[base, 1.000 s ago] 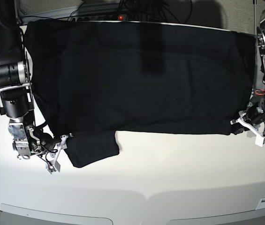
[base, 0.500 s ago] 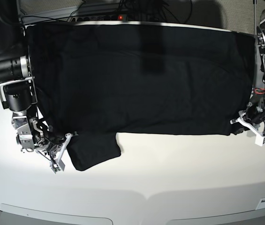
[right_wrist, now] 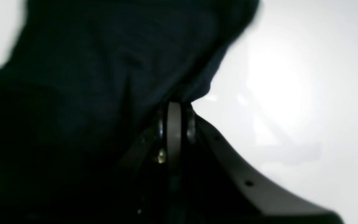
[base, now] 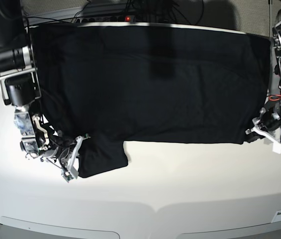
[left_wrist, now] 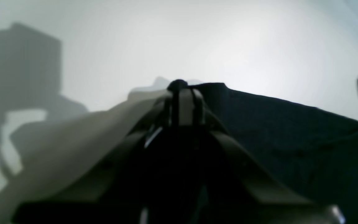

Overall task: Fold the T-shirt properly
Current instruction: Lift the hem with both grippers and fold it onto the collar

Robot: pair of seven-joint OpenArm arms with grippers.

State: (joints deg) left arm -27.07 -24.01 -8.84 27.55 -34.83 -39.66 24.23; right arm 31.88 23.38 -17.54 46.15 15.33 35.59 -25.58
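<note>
T-shirt (base: 150, 82) lies spread flat across the white table (base: 180, 189), plain black side up, reaching almost from one arm to the other; one sleeve hangs toward the near edge on the base view's left. No print visible.

Right gripper (base: 75, 157) sits at the shoulder, where that sleeve joins the body. Its wrist view shows the jaws drawn together with black cloth bunched right at the tips (right_wrist: 174, 107), the fabric rising away above and to the left. Judged: clamped on the shoulder at the sleeve's base, held there so the near side can be carried over toward the far side.

Left gripper (base: 264, 133) sits at the opposite near corner, at the hem. Its wrist view shows the jaws closed, a small dark nub at the tips (left_wrist: 177, 85), the cloth edge running off to the right. Probably pinching the hem corner, though blur leaves the bite uncertain.

Both grips are low, near the table surface, at the two near corners. Likely purpose: keep the near edge taut and lift it as one line for a fold toward the far side.
</note>
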